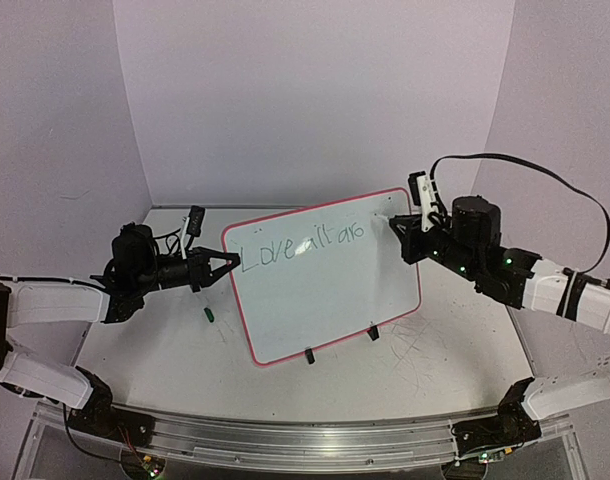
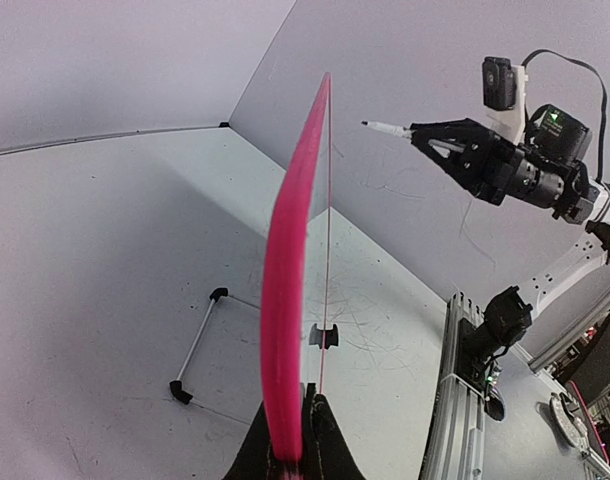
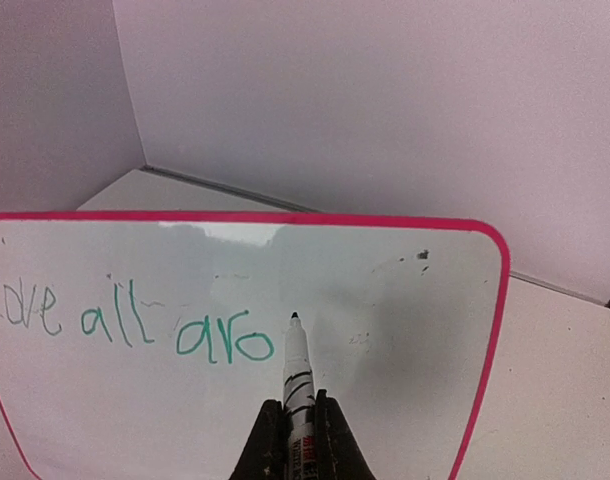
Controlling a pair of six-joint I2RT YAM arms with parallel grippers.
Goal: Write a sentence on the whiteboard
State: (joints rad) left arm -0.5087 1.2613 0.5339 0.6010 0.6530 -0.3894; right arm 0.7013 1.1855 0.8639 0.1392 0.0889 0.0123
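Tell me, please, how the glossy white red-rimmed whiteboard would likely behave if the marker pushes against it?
Probably stiff: the whiteboard looks flat though pinched at one edge by the left gripper. Likely tippy: it stands on two small black clips. Its glossy face seems slippery.

Glossy white whiteboard (image 1: 325, 300), red-pink rim. Thin green sentence (image 3: 133, 322) across it. Marker (image 3: 298, 375) white with black bands, black tip. Small green cap (image 1: 209, 314) on scuffed white desk (image 1: 455, 340) with grey scribbles. Clips (image 1: 309, 356) black. Walls (image 1: 315, 90) pale lilac.

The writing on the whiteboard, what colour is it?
The writing is green, clearest in the right wrist view.
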